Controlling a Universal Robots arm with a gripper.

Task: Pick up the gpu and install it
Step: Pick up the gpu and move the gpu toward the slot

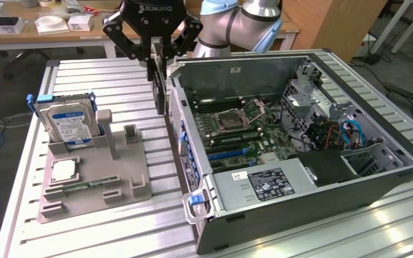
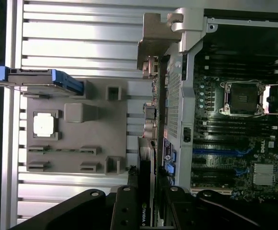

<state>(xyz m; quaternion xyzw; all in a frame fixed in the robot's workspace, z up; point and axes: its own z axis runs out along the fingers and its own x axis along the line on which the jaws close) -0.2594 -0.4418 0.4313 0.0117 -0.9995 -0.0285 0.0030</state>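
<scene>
The gpu point(image 1: 162, 88) hangs edge-on and upright from my gripper point(image 1: 157, 54), which is shut on its top edge. It hovers above the table right beside the outer wall of the open computer case point(image 1: 192, 177), at the case's far corner on the exterior view's left. In the wrist view the gpu point(image 2: 150, 158) runs as a thin dark strip away from my gripper point(image 2: 149, 203), ending in its silver bracket point(image 2: 155, 40), which overlaps the case's rim. The green motherboard point(image 1: 239, 126) lies inside the case, with its long slots point(image 2: 220, 151) in sight.
A grey fixture point(image 1: 120, 177) on the exterior view's left holds an upright hard drive point(image 1: 66, 123), a square processor point(image 1: 63, 171) and a memory stick point(image 1: 84, 185). The power supply point(image 1: 264, 185) fills the case's near corner. Cables point(image 1: 350, 134) sit at its right.
</scene>
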